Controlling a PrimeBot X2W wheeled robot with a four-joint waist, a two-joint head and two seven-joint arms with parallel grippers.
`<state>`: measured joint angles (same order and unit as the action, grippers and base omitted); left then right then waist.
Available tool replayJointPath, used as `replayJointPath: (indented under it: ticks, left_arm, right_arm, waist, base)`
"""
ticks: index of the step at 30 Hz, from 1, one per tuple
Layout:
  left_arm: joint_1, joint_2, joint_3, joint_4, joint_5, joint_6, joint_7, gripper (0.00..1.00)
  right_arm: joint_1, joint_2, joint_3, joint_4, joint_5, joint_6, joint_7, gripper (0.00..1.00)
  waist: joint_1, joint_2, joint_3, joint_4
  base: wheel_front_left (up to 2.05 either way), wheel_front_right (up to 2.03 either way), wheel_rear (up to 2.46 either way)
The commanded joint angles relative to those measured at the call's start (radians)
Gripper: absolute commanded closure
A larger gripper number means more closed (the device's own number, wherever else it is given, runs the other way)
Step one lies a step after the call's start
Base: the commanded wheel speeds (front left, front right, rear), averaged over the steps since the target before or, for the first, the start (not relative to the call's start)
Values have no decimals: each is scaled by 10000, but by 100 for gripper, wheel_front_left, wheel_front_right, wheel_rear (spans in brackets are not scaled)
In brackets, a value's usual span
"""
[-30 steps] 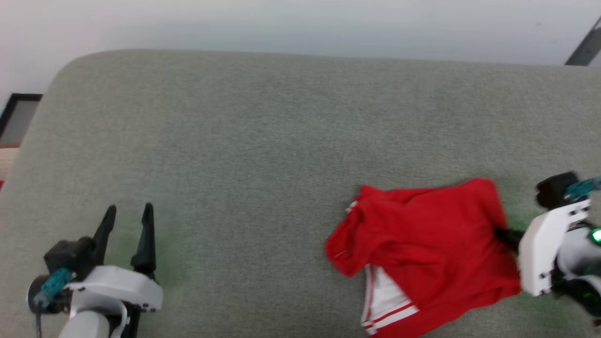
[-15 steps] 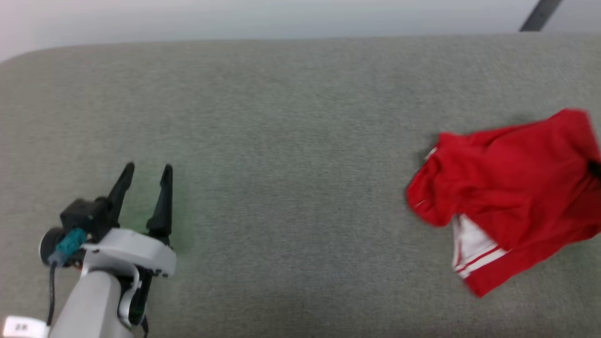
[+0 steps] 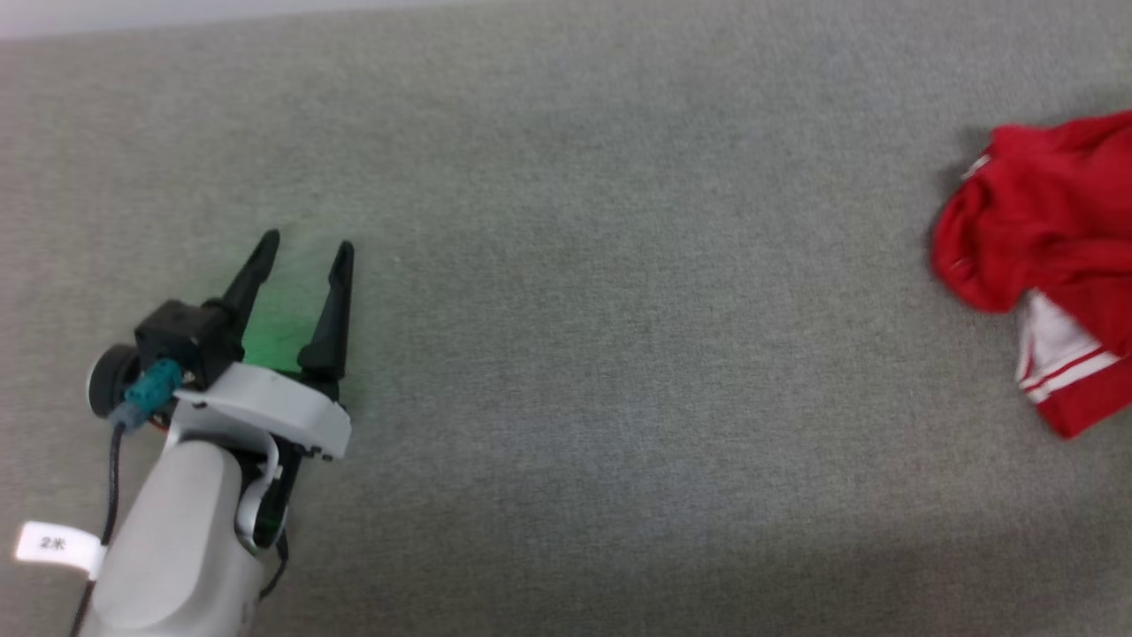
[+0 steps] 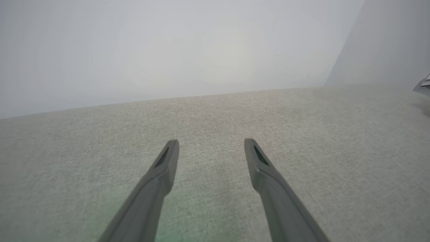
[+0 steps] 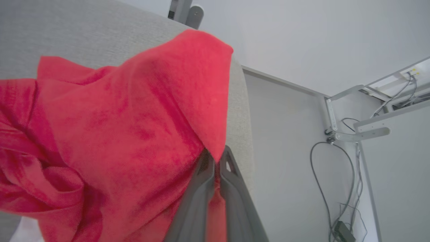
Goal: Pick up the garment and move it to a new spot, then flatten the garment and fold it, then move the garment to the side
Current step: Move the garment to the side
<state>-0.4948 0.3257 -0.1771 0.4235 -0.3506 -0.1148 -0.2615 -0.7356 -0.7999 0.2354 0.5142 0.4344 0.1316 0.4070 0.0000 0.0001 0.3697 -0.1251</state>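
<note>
The garment (image 3: 1044, 212) is a crumpled red shirt with a white, red-striped sleeve, lying at the right edge of the head view on the grey fabric surface (image 3: 601, 310). In the right wrist view the red garment (image 5: 127, 127) is bunched in front of my right gripper (image 5: 216, 156), whose two fingers are shut on a fold of its cloth. Far to the left, my left gripper (image 3: 303, 252) hovers open over bare fabric, well apart from the garment. Nothing lies between the spread fingers of the left gripper (image 4: 211, 144).
A pale wall (image 4: 168, 50) rises behind the grey surface. Beyond the surface's rounded edge (image 5: 240, 111) the right wrist view shows pale floor, metal desk legs (image 5: 349, 134) and loose cables (image 5: 322, 174).
The right gripper has moved the garment to the picture's right edge and has itself left the picture. The left gripper stays open.
</note>
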Motion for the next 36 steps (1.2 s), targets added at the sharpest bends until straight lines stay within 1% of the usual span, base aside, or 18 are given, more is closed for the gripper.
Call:
replayJointPath:
  ticks: [1, 8, 11, 13, 16, 17, 18, 19, 20, 21, 30, 32, 36]
  left_arm:
    - [-189, 45, -13, 23, 59, -61, -36, 0]
    - [-599, 89, -223, 158, 121, -106, -37, 0]
    - [-725, 115, -289, 186, 128, -132, -37, 0]
    - [-772, 136, -319, 207, 104, -140, -37, 0]
    - [-832, 147, -368, 268, 77, -156, -37, 0]
    - [-832, 147, -368, 268, 77, -156, -37, 0]
    - [-844, 157, -382, 303, 53, -163, -37, 0]
    - [-839, 167, -374, 309, 45, -167, -37, 0]
    - [-839, 167, -374, 309, 45, -167, -37, 0]
    - [-767, 168, -341, 321, 26, -173, -37, 0]
    - [-418, 115, -136, 322, -19, -161, -37, 0]
    - [-305, 81, -67, 340, -29, -163, -37, 0]
    - [-63, 10, 76, 344, -105, -164, -37, 0]
  right_arm:
    - [-221, -41, 86, 263, -173, -21, -222, 100]
    - [-1068, 248, 17, 2057, -844, -21, -1210, 100]
    - [-1369, 538, -227, 2919, -1236, -21, -1506, 100]
    - [-1544, 837, -348, 3365, -1409, -21, -1728, 100]
    - [-1775, 916, -460, 3947, -1681, -21, -2088, 99]
    - [-1775, 916, -460, 3947, -1681, -21, -2088, 99]
    - [-1890, 1041, -430, 4260, -1863, -21, -2350, 65]
    - [-1981, 1072, -452, 4403, -1917, -21, -2488, 37]
    - [-1981, 1072, -452, 4403, -1917, -21, -2488, 37]
    - [-2120, 1143, -450, 4675, -2061, -21, -2640, 0]
    - [-2404, 1420, -232, 5270, -2248, -21, -3104, 0]
    - [-2413, 1447, -175, 5340, -2224, -21, -3237, 0]
    - [-2255, 1719, -22, 5263, -2113, -21, -3705, 0]
  waist:
    - [0, -1, 331, -250]
    - [0, -1, 726, -344]
    - [0, -1, 824, -320]
    - [0, -1, 852, -299]
    - [0, -1, 865, -225]
    - [0, -1, 865, -225]
    - [0, -1, 828, -178]
    - [0, -1, 797, -158]
    - [0, -1, 797, -158]
    - [0, -1, 699, -123]
    - [0, -1, 93, -13]
    - [0, -1, -100, 36]
    - [0, -1, -526, 164]
  base:
    - [0, 0, 0]
    - [0, 0, 0]
    - [0, 0, 0]
    - [0, 0, 0]
    - [0, 0, 0]
    - [0, 0, 0]
    - [0, 0, 0]
    - [0, 0, 0]
    - [0, 0, 0]
    - [0, 0, 0]
    - [0, 0, 0]
    - [0, 0, 0]
    - [0, 0, 0]
